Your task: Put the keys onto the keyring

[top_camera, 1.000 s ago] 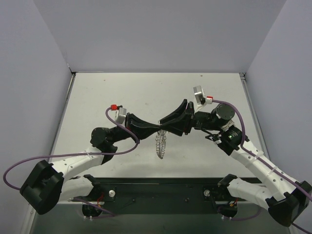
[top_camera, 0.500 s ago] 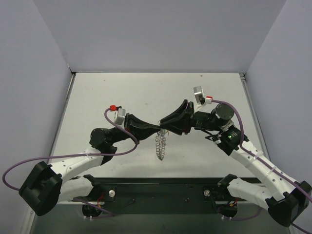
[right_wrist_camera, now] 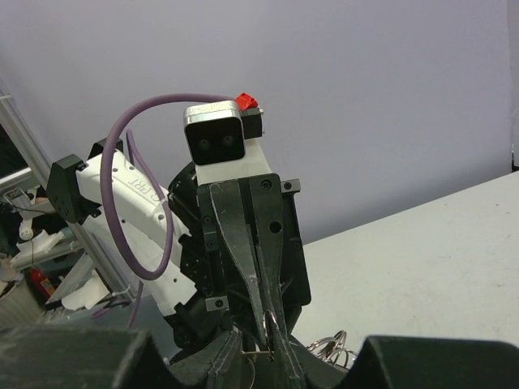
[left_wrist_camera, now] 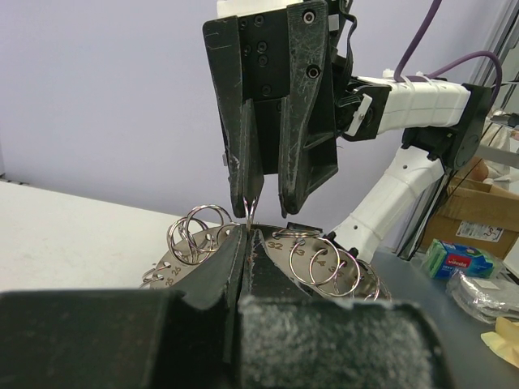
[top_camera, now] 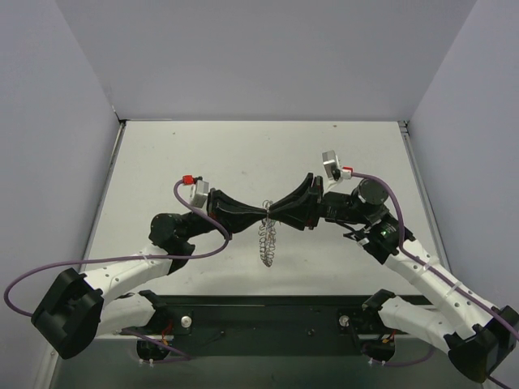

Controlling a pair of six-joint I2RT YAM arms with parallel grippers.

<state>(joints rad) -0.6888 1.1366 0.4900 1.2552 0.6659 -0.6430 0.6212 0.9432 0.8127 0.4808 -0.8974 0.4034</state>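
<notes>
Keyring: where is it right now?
In the top view the keyring hangs over the middle of the table, dangling below where the left gripper and right gripper meet tip to tip, only the left pinching its wire.

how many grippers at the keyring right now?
2. Left gripper pinches its top from the left; right gripper meets it tip to tip from the right. The keyring hangs below them.

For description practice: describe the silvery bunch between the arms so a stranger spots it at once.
At the middle of the table, the left gripper and right gripper meet tip to tip. On their near side trails the keyring, the only silvery, coiled thing.
</notes>
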